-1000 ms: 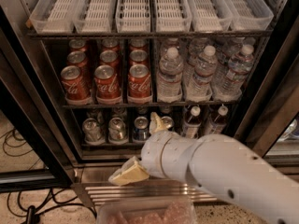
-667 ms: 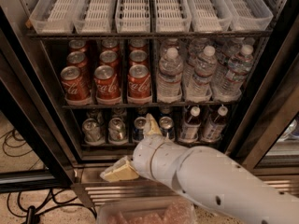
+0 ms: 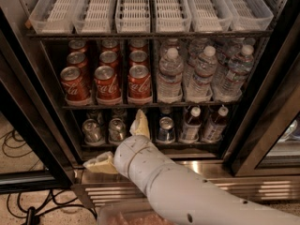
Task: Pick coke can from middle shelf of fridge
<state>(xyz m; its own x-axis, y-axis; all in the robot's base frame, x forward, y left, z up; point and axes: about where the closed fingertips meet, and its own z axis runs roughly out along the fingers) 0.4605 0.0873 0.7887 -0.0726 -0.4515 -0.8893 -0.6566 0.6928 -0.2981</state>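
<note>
As my arm has slid left over the last second, my gripper (image 3: pixel 114 140) has come in low at the front of the fridge (image 3: pixel 212 166), its two fingers spread wide and holding nothing. One finger now points up just under the middle shelf (image 3: pixel 197 105), below the front right coke can (image 3: pixel 139 81); the other points left over the steel base. That can stands untouched in its lane, beside the water bottles (image 3: pixel 202 73). I judge the shift carries me left past it, toward the middle coke column, but I am at the height of the silver cans (image 3: pixel 92 131) and must rise before reaching in.
</note>
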